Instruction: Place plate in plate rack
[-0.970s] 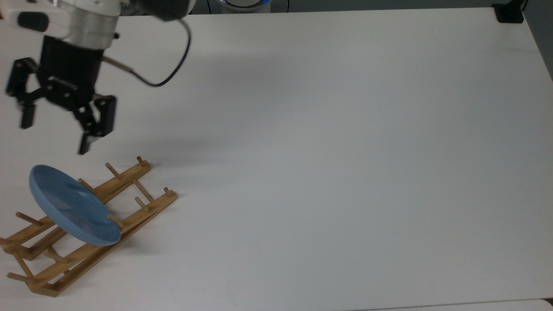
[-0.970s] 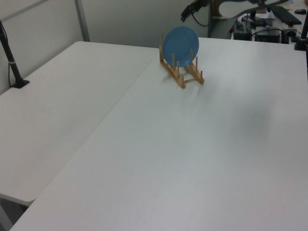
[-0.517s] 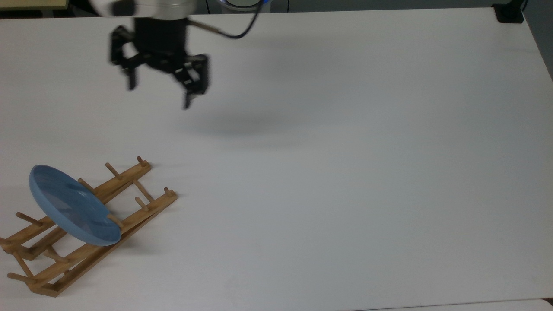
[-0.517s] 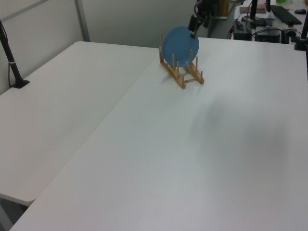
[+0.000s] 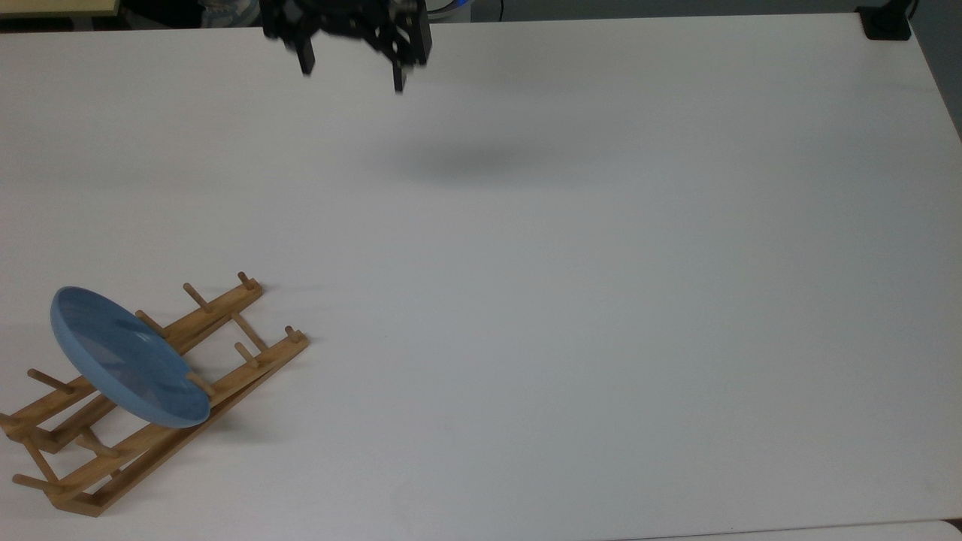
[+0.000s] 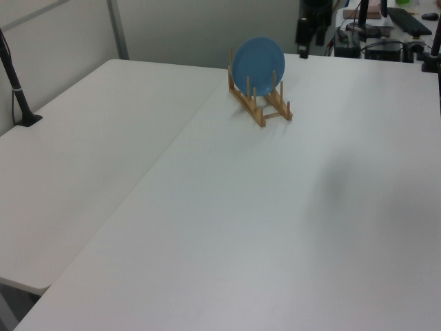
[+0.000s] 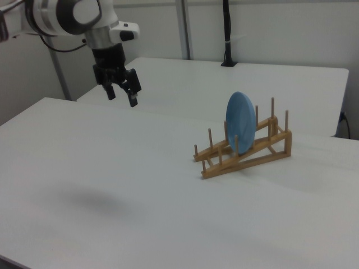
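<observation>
In the top view, the gripper (image 5: 350,66) has pulled a long way from the rack over the last second: it hung high up near the plate, then swung out over the bare table, and now sits at the top edge of the picture, well apart from everything. The plate (image 5: 124,357) has not shifted at all through that retreat, which suggests it is seated and needs no more support (the task looks done, with the arm simply clearing off). The plate stands on edge across the wooden rack (image 5: 154,394), caught between pegs, near the top view's lower left corner. The fingers are spread wide and hold nothing, their tips pointing down toward the white table (image 5: 601,300), where a soft shadow lies below them.

In the left view, the plate (image 6: 258,61) faces the camera as a full blue disc, upright in the rack (image 6: 262,105) at the far end of the table. A dark part of the gripper (image 6: 302,33) shows just to the left view's right of the plate, nearer the camera.

In the right view, the arm reaches in from the upper left, its wrist turned straight down, and the gripper (image 7: 122,91) hangs high over the table with both fingers parted and empty. The plate (image 7: 240,123) leans slightly between the pegs of the rack (image 7: 247,154), well to the right view's right of the gripper.
</observation>
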Robot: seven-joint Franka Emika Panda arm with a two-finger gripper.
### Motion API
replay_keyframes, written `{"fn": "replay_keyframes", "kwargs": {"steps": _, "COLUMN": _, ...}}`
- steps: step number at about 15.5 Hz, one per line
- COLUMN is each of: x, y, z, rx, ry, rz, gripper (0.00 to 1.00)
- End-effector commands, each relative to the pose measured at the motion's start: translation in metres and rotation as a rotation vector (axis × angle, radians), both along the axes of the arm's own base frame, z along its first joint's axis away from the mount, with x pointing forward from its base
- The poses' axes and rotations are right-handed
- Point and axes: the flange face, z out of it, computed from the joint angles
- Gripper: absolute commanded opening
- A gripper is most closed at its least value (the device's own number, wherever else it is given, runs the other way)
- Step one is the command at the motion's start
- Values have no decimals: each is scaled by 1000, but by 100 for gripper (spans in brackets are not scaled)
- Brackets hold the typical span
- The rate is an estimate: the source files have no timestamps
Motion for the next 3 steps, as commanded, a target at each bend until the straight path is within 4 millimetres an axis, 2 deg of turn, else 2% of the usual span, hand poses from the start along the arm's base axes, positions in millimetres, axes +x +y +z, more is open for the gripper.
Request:
{"fn": "replay_keyframes", "kwargs": {"steps": 1, "x": -23, "y": -15, "z": 4, "rx": 25, "ry": 33, "rz": 7, "gripper": 100}}
{"fn": "replay_keyframes", "kwargs": {"steps": 3, "x": -22, "y": -21, "z": 11, "rx": 24, "ry": 18, "rz": 3, "gripper": 100}}
